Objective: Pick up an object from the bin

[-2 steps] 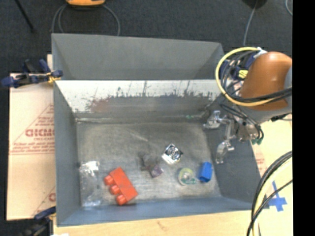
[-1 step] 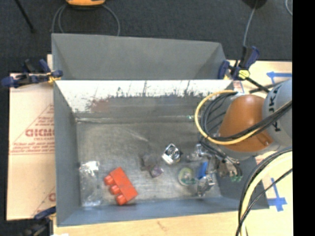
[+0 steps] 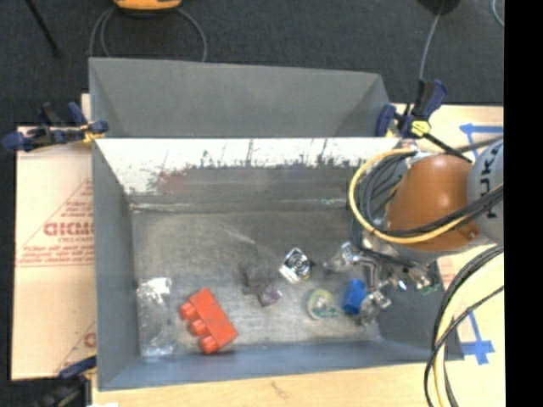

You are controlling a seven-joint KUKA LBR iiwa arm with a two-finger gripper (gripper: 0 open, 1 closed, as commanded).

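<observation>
Blue piece (image 3: 353, 297), small and blocky, is your likeliest candidate. It lies on the floor of the bin (image 3: 114, 261) at the right end, near the front wall, right against the gripper (image 3: 366, 300). You cannot tell from this angle whether the gripper is spread, pressed together or pinching the blue piece, because the arm's orange cover (image 3: 428, 203) and its cables (image 3: 366, 195) crowd that corner. Treat the grasp as unconfirmed.

Just to the left of the blue piece you have a round pale disc (image 3: 321, 303), close enough to be knocked if the tool shifts. Further left and a little toward the back is a small silvery thing (image 3: 294, 265), then a purple-grey lump (image 3: 261, 290). Well apart, toward the left front, lie an orange brick (image 3: 208, 322) and some crumpled clear plastic (image 3: 154, 310).

As for progress, judge it as mid-task: the tool is down at floor level beside a thing, but nothing is raised clear of the bin. What remains, as far as you can see, is a secure hold and the lift out.
</observation>
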